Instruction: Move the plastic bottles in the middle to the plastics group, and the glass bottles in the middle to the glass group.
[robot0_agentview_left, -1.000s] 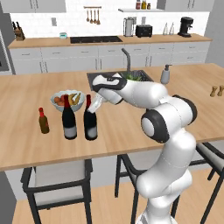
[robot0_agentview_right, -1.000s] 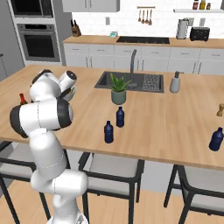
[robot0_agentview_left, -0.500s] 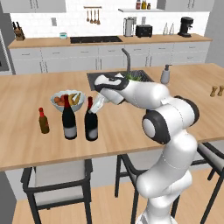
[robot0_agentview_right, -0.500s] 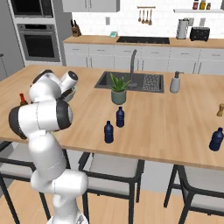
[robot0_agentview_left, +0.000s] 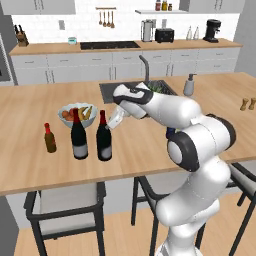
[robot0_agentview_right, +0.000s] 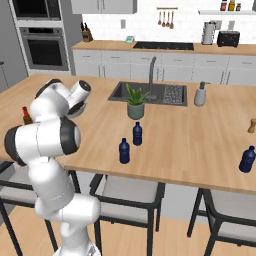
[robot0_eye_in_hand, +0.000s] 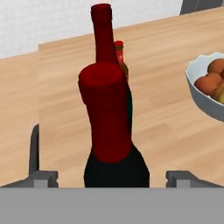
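Left base view: hovering with the jaws (robot0_agentview_left: 113, 124) spread and released, just beside the red neck of the dim-label wine bottle (robot0_agentview_left: 104, 137). Standing beyond it, on the far side from the jaws, the pale-label wine bottle (robot0_agentview_left: 78, 136), then the small brown bottle (robot0_agentview_left: 49, 138). Sitting behind those bottles, the fruit bowl (robot0_agentview_left: 76, 116). Leaving bare wood of the table (robot0_agentview_left: 30, 165) between the bottles and the near edge, with stools under it.

Right base view: standing well away from the jaws, two blue plastic bottles (robot0_agentview_right: 124, 151) (robot0_agentview_right: 137, 134) in front of a potted plant (robot0_agentview_right: 135, 101), another blue bottle (robot0_agentview_right: 247, 159) near the far right edge. Stretching wide between them, open table top.

Hand view: looking along the spread fingertips (robot0_eye_in_hand: 42, 178), the red neck rising between them, not gripped. Lining up behind it, the second red neck and the brown bottle's cap.
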